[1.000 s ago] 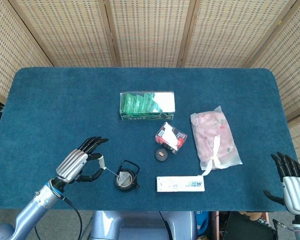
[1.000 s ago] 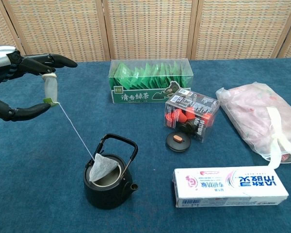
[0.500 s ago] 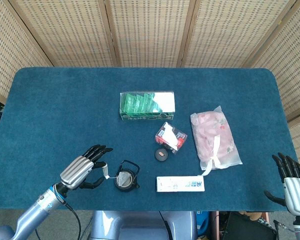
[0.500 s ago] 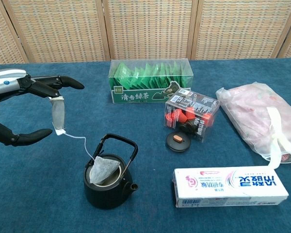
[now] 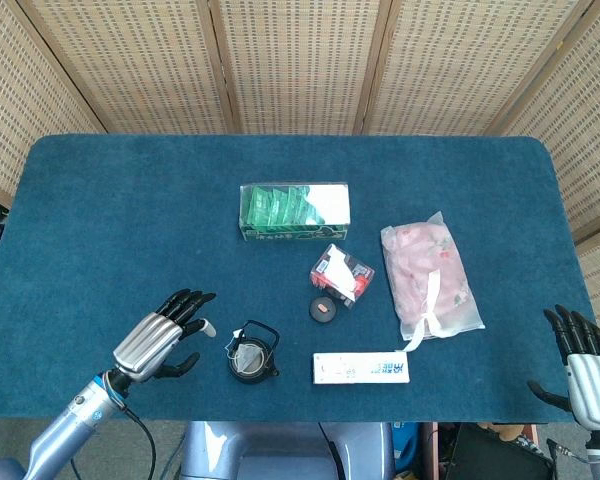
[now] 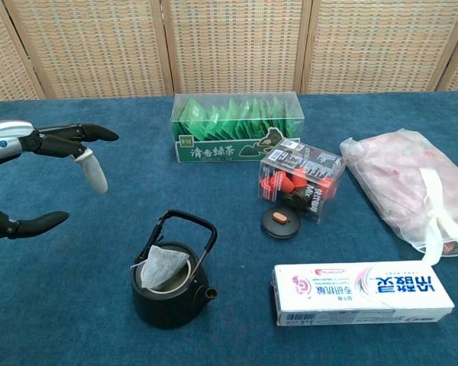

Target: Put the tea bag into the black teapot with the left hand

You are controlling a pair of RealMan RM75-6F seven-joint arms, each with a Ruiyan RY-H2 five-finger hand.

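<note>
The white mesh tea bag (image 6: 166, 268) sits in the open mouth of the small black cast-iron teapot (image 6: 170, 293), leaning against the rim below the raised loop handle. The teapot stands near the front edge of the blue felt-covered counter (image 5: 130, 200), in the head view just left of a long white toothpaste box (image 5: 364, 367) that lies flat.

The left hand (image 5: 160, 334) hovers to the left of the teapot, apart from it. In the chest view its fingers (image 6: 72, 133) reach out straight toward the right and the thumb hangs well below them, so the hand is spread wide and grips nothing. One of the fingers ends in a pale tip that points down toward the counter.

The right hand (image 5: 578, 365) hovers raised at the far right front corner of the counter, fingers upright and splayed, nothing in it.

Further back stands a clear rectangular box of green tea sachets (image 6: 236, 127). In front of it and to the right is a small clear box holding red and black pieces (image 6: 300, 179), with a round black cap bearing an orange centre (image 6: 280, 223) lying just before it. A pink floral bag in clear plastic, tied with a white ribbon (image 6: 412, 191), lies at the right.
</note>
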